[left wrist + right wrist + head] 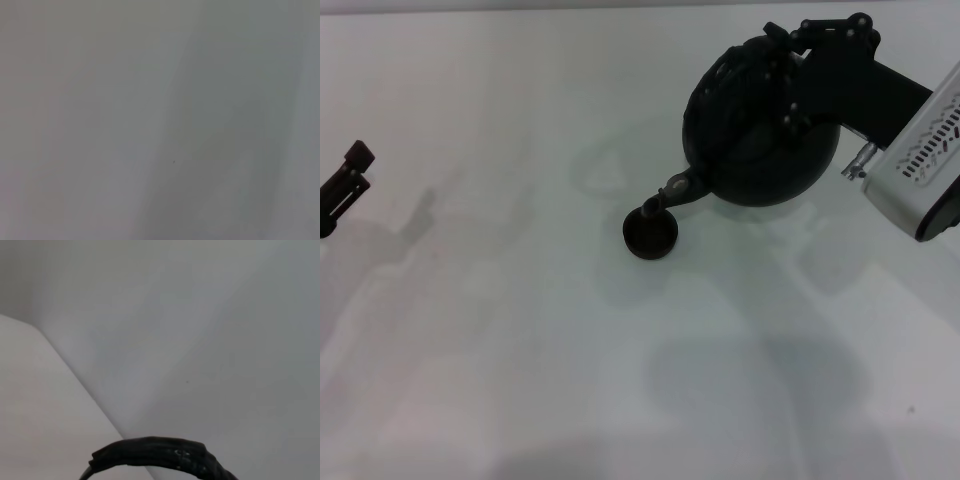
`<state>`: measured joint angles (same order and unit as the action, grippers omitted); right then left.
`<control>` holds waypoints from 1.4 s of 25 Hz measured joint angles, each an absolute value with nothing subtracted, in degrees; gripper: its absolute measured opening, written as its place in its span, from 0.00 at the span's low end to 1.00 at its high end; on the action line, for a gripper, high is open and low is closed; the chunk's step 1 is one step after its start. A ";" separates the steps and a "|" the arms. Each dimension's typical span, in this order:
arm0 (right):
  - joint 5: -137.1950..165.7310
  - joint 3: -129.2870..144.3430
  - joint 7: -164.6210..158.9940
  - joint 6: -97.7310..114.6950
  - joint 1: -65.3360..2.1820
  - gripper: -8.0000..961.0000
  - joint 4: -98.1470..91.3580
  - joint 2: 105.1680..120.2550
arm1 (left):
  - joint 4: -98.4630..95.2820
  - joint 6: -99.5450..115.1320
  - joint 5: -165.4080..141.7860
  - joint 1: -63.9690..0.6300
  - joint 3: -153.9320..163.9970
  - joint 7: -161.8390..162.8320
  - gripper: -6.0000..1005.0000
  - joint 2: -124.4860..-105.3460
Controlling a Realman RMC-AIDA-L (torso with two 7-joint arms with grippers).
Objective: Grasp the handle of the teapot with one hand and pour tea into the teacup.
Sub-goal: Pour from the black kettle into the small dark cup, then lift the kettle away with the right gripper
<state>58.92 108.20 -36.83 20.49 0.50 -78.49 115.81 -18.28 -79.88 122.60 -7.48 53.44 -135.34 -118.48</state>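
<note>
Your right hand [790,75] is gripping the handle [760,55], tilting the teapot [760,140] so its spout is just above the teacup [650,232] below. Your left hand [345,185] is idling far aside; you cannot tell its state.

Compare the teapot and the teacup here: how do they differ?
The teapot is large and round; the teacup is tiny and low. The teapot is tilted with its spout over the teacup, held by the right tool at the handle; the teacup sits upright on the table. Both are dark.
</note>
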 joint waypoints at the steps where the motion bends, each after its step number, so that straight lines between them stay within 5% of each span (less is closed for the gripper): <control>1: 58.92 108.21 -36.04 20.48 0.57 0.13 -78.56 115.81 | -18.28 -79.80 122.60 -7.51 53.44 -135.35 0.87 -118.50; 35: 57.06 111.49 -25.77 13.38 -0.14 0.12 -80.43 115.59 | -17.40 -78.04 122.61 -8.98 53.58 -135.35 0.87 -118.55</control>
